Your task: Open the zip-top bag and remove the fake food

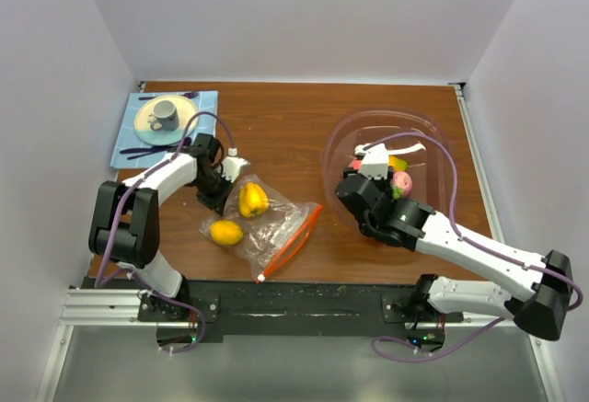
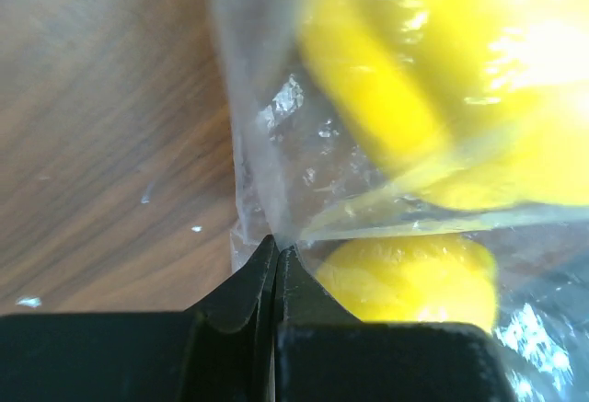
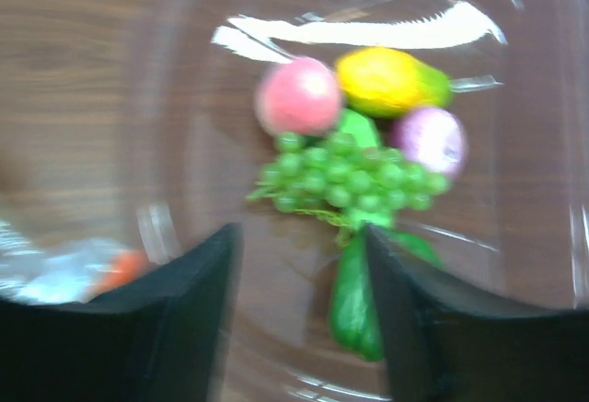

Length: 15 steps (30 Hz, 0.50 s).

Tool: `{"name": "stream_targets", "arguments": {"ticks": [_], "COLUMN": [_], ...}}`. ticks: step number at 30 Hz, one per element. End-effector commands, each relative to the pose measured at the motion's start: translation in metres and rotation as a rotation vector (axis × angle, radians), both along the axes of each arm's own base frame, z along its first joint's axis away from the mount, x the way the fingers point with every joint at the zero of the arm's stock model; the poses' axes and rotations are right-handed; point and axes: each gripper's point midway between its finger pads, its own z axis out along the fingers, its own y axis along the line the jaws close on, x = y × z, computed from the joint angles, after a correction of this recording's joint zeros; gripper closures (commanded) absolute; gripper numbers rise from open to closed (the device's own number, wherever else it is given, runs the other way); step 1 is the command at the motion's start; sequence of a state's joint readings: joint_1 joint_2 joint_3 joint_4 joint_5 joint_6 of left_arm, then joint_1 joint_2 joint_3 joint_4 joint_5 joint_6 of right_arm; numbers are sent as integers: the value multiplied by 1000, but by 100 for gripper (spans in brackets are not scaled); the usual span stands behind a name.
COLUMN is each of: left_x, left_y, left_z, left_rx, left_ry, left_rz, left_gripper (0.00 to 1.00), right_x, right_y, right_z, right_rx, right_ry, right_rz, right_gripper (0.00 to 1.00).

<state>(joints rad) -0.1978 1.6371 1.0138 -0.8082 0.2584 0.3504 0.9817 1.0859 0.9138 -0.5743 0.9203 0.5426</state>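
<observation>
The zip-top bag (image 1: pixel 272 225) lies on the table left of centre, with its orange-red zip strip (image 1: pixel 302 233) on the right edge and the white slider (image 1: pixel 260 278) at the near end. A yellow toy pepper (image 1: pixel 252 200) and a yellow lemon (image 1: pixel 225 232) show through the plastic. My left gripper (image 1: pixel 219 194) is shut on the bag's far-left edge; in the left wrist view the jaws (image 2: pixel 278 247) pinch the clear film, with yellow food (image 2: pixel 405 278) just behind. My right gripper (image 1: pixel 361 181) is open and empty (image 3: pixel 299 236) over the tub, above green grapes (image 3: pixel 345 177) and a green pod (image 3: pixel 354 301).
The pink-tinted clear oval tub (image 1: pixel 433 135) stands at the right and holds a pink peach (image 3: pixel 297 96), a yellow piece (image 3: pixel 382 80) and a purple piece (image 3: pixel 430 138). A blue mat (image 1: pixel 129 140) with a plate, cup (image 1: pixel 166 112) and cutlery lies at the back left. White walls close in three sides.
</observation>
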Motion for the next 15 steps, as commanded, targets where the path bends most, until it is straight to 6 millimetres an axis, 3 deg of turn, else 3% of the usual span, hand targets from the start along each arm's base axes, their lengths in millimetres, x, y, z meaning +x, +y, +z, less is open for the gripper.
{"name": "stream_targets", "arguments": {"ticks": [1,3,8,12,15], "left_x": [14,16,24,28,36], "left_y": [-6,-6,-3,-7,-25], "left_z": [38,46,69,83,92], "left_rx": [-44,-42,-22,-48,-138], "left_ry": [-67,-82,-124,-141,-133], "left_rz": [4,3,7,2,3], "left_gripper": [91,84,72,68,68], "right_x": [-22,-34,-77,-94,-101], "right_y": [64,87,136,151,159], "right_z": [17,6,-29,-61,-77], "right_rx": [42,16,48,103,129], "right_ry": [-37,-22,18,48,71], "right_rz": [268,336,512,586,612], "right_gripper": [76,100,100,100,100]}}
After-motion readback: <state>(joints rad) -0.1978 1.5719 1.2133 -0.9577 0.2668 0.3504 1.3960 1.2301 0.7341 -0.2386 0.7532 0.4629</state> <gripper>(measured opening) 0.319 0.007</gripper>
